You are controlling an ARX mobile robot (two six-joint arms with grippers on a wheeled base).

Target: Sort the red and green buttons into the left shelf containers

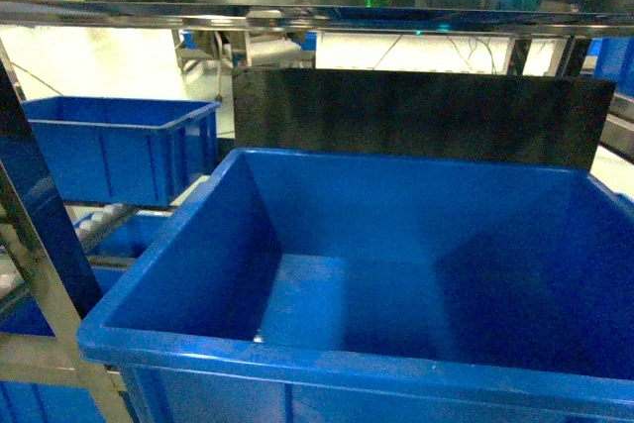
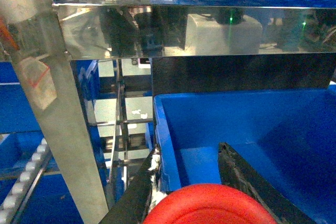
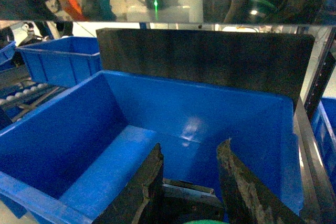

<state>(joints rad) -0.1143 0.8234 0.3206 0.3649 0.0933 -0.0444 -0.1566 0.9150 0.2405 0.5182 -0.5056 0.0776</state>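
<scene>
Up front, the head view is filled by a large blue bin (image 1: 327, 245) sitting on a metal shelf frame (image 1: 40, 274), with a dark panel (image 1: 426, 116) standing behind its far rim. A second blue bin (image 1: 119, 146) sits at the upper left of that frame, well apart from the first. Neither gripper shows in the head view.

At the bottom of the left wrist view, the left gripper (image 2: 202, 187) has its fingers (image 2: 247, 177) closed on the red button (image 2: 207, 205), whose wide round cap fills the gap between them, just above the bin's near left corner.

At the bottom centre of the right wrist view, the right gripper (image 3: 191, 182) holds the green button (image 3: 205, 222) between narrowly set fingers (image 3: 236, 182); only a sliver of green cap and a dark body show, over the bin's interior.
</scene>
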